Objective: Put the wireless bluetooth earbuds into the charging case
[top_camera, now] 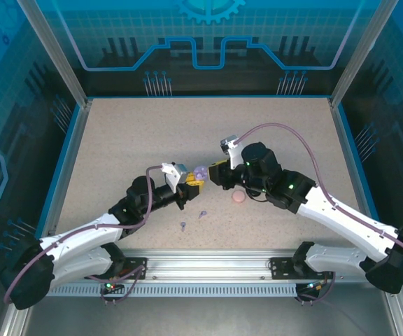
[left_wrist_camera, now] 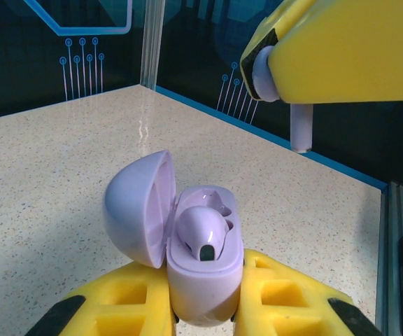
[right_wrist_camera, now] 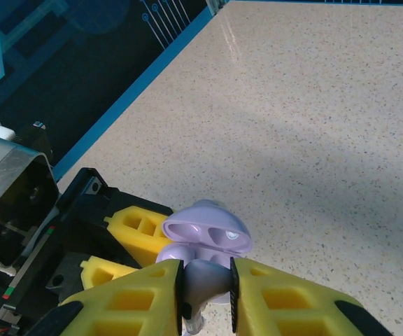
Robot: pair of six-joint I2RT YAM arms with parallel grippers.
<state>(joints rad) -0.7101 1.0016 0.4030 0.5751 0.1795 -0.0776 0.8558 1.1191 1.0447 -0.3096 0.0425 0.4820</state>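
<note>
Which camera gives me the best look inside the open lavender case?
Left wrist: it looks straight into the lavender case, lid open, seated earbud visible. Right wrist sees it partly behind the held earbud; top external gives a tiny lavender speck.

Far tabletop (top_camera: 208, 126) lies open; pink case (top_camera: 238, 197) and loose earbuds (top_camera: 203, 213) sit nearer.

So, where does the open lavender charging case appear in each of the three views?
Top external: the charging case is a small lavender spot near the picture's centre.
Left wrist: bottom centre, with the lid open to the left.
Right wrist: lower centre.
Shared landmark: the left gripper, shut on the case. In the right wrist view its yellow fingers are just left of the case.
</note>
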